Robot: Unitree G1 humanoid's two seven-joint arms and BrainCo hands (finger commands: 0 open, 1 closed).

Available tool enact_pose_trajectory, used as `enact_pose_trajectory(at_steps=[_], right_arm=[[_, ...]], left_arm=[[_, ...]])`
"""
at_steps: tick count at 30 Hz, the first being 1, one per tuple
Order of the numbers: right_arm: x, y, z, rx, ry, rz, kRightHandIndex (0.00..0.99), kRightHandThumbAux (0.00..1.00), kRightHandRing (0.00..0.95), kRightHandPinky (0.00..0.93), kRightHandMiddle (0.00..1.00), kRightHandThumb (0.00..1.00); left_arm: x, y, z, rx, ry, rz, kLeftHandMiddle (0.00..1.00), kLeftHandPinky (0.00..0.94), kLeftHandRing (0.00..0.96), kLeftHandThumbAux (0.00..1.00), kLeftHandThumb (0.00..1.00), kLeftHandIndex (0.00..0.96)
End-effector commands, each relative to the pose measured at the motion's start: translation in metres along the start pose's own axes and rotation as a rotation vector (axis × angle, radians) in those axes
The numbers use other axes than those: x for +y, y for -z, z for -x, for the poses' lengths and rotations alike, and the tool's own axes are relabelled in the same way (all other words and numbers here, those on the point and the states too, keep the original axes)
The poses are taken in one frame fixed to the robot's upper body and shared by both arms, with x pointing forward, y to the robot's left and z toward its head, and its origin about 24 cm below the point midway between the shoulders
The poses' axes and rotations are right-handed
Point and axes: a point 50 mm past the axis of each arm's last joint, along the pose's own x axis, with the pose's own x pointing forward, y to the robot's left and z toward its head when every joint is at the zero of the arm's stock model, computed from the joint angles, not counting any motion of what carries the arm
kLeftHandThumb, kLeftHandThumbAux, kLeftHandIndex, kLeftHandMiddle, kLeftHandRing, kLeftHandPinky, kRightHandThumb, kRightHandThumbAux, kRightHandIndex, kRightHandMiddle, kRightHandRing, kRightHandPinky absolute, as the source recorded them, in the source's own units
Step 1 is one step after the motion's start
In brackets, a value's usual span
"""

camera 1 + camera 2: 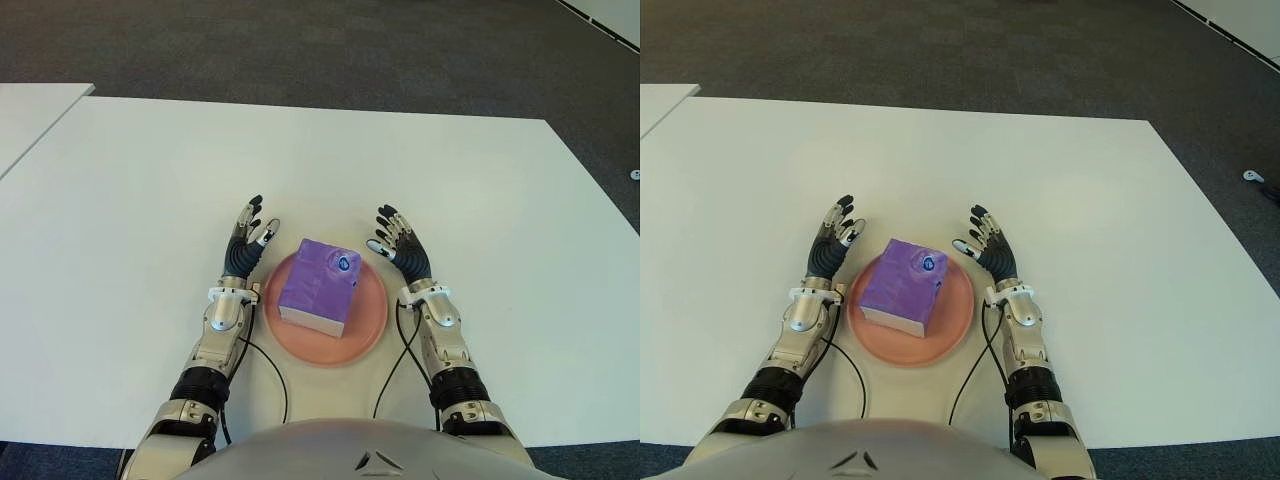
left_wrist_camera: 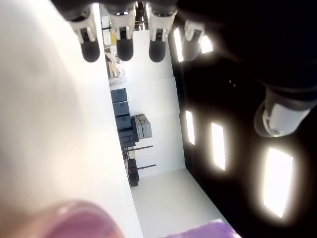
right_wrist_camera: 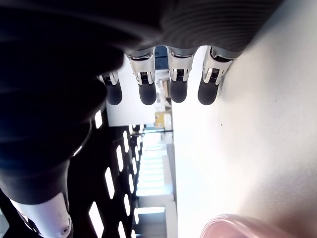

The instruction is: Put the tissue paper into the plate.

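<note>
Now tissue pack [image 1: 320, 285] in plate, clear of spread fingers [image 1: 249, 226].

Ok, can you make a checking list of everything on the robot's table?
Surface: white table, bare apart from the job's things.
Job's things: purple tissue pack lies in the pink plate.
Clutter: nothing seen.
Hands: left hand open, left of the plate; right hand open, right of it. Neither holds anything.
Cables: black cables run from both wrists back toward the robot's body.
Surroundings: dark carpet; another white table at far left.
</note>
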Motion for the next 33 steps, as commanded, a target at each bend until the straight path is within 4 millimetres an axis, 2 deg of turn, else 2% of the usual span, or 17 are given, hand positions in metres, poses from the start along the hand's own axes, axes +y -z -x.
enact_pose_trajectory(at_steps=[1,33], right_arm=[[0.0,0.046,0.031,0.248,0.04,-0.046,0.0,0.733,0.0,0.0,0.02,0.0],[-0.003,0.045,0.033,0.235,0.062,-0.029,0.0,0.708,0.0,0.0,0.013,0.0]], left_arm=[[0.006,0.018,0.017,0.078,-0.025,0.005,0.0,0.0,0.0,0.402,0.0,0.0],[0.024,0.028,0.025,0.13,-0.148,0.13,0.0,0.0,0.0,0.462,0.0,0.0]])
